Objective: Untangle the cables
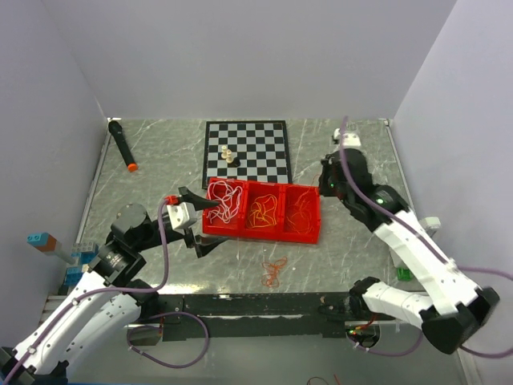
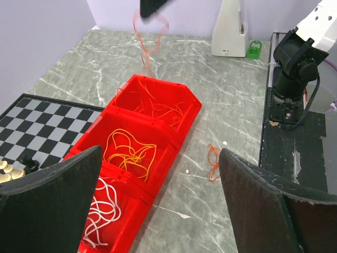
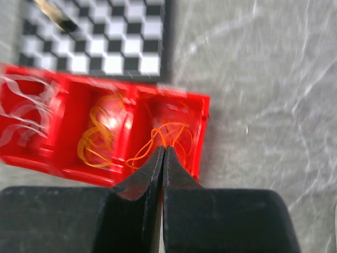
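Observation:
A red three-compartment tray holds white cables on the left, yellow-orange cables in the middle and red-orange cables on the right. My right gripper hovers above the tray's right end, shut on a red-orange cable. That cable dangles from the right gripper over the far compartment in the left wrist view. My left gripper is open and empty at the tray's left end. A loose red-orange cable lies on the table in front of the tray.
A chessboard with a few pieces lies behind the tray. A black microphone lies at the back left. A white box is at the front right, a small green item on the right, and toy blocks on the left.

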You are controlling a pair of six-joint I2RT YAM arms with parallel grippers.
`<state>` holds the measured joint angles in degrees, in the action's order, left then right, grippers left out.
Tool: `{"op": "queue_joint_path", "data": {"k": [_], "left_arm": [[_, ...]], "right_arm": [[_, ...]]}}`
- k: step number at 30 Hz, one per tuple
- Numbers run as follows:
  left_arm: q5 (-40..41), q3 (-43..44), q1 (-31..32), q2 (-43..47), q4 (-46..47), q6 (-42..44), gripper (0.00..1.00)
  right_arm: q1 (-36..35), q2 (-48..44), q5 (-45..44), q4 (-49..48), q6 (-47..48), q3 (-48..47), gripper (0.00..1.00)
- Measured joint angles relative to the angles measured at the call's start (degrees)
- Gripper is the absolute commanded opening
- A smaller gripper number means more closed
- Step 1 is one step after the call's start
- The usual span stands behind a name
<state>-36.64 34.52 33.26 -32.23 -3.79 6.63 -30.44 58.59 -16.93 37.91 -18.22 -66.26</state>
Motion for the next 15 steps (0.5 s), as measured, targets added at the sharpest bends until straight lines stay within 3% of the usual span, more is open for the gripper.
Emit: {"op": "queue_joint_path", "data": {"k": [7,15], "left_arm": [[0.0,0.0,-0.2,0.2,0.0,0.0,0.97],[0.0,0.0,-0.5,0.2,0.0,-0.2,0.97]], "right_arm": [[0.2,7.7,0.8,-1.6,-2.5,7.6,0.00],[0.2,15.6,3.2,-6.2,-4.9,9.6,0.00]]}}
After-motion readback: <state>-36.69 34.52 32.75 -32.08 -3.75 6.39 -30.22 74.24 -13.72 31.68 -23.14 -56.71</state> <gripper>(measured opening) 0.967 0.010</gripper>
